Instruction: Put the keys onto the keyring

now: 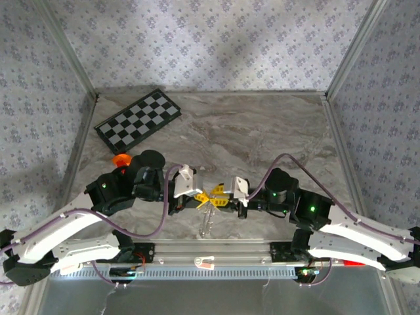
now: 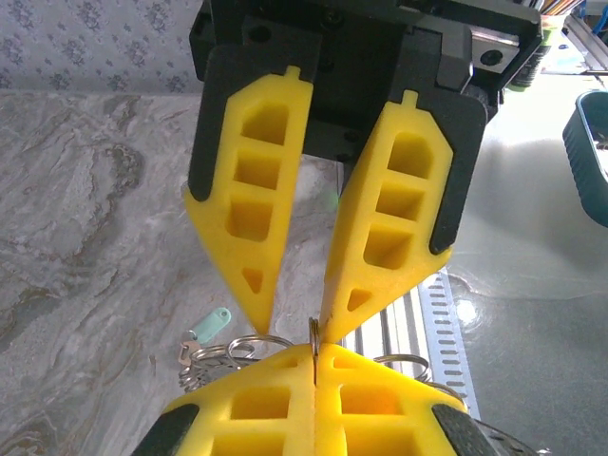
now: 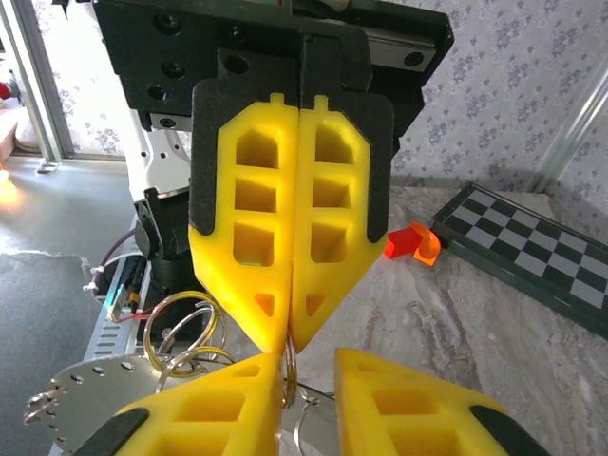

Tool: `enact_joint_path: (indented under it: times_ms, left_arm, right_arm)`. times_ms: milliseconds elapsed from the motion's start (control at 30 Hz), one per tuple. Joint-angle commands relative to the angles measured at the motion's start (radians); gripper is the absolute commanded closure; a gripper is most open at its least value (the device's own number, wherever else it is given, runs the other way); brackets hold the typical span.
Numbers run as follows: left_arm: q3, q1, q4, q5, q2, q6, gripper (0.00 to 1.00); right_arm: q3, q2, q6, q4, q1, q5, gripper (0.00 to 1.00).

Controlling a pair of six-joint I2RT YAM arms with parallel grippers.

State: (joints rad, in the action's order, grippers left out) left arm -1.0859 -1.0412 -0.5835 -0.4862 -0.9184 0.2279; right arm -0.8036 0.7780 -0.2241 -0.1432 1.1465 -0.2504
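**A:** What have you got?

**B:** My left gripper point(image 2: 314, 359) is pinched shut on the keyring point(image 2: 314, 334), its wire edge-on at the very fingertips. My right gripper point(image 2: 293, 318) faces it, partly open and holding nothing. The mint-green key point(image 2: 211, 325) hangs among the ring's loose loops.

**A:** What worries you?

**B:** That tip grip. If I tug with the right, I reckon the wire could slip free and drop to the table, taking the key with it.

Mint-green key point(image 2: 211, 324) hanging from silvery key-fringed keyring point(image 2: 217, 359), pinched in left pincer point(image 2: 315, 355).
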Motion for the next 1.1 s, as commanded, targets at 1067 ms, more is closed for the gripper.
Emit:
enact_joint_path:
  times_ms: [1067]
  left_arm:
    - [0.126, -0.010, 0.282, -0.035, 0.151, -0.147, 0.67]
  right_arm:
    - [0.225, -0.095, 0.172, 0.588, -0.031, -0.179, 1.00]
